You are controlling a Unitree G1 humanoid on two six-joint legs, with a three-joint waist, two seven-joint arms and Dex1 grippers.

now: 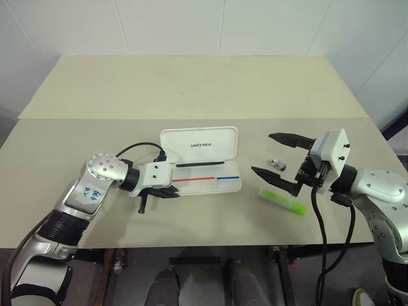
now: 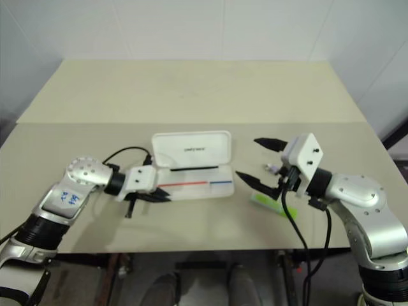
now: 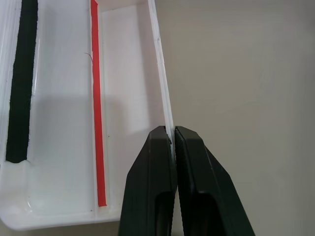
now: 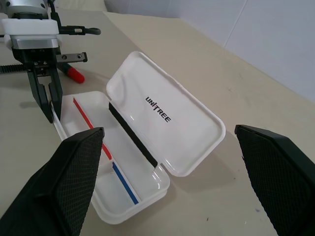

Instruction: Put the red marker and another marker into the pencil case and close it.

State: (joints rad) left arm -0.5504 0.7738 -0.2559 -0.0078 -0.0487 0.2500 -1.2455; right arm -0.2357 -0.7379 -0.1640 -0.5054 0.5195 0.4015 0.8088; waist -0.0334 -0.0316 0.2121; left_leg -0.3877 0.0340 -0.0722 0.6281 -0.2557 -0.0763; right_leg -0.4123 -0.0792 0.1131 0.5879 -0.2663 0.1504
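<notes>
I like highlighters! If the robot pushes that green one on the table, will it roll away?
Probably a little. The green highlighter looks chunky and rounded, lying flat on the table, so a sideways nudge could roll it. It looks stiff, so it shouldn't bend. The right gripper stands open wide enough to fit around it.

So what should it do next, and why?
Probably let go of the case with the left gripper and pick up the red marker: it lies close by, outside the open case, whose front wall the left fingers pinch.
</notes>
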